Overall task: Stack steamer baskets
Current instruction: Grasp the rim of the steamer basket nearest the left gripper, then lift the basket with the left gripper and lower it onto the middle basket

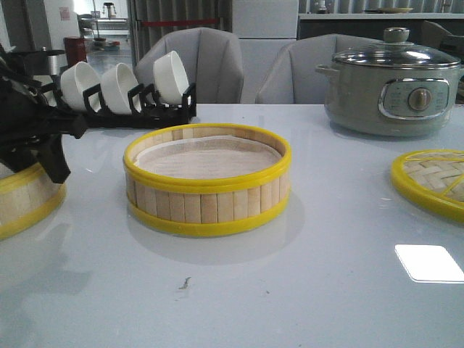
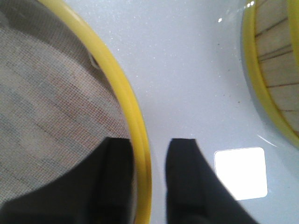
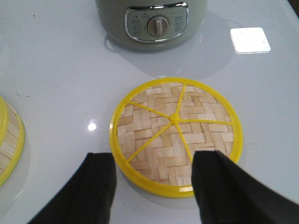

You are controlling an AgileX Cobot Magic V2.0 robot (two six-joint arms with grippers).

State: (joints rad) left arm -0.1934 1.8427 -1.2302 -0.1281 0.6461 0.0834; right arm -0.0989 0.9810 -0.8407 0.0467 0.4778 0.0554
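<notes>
On the cooker [image 1: 391, 90], unreadable panel markings

Lid [image 1: 432, 181] right of centre basket [image 1: 207, 181], cooker [image 1: 391, 87] behind.

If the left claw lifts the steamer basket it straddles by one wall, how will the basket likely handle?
The left steamer basket is probably light: thin bamboo slats and a mesh liner. Gripped at one spot by the left claw, one finger inside the rim, it may hang tilted. Its smooth yellow rim could slip a little; the round hoop looks fairly stiff.
</notes>
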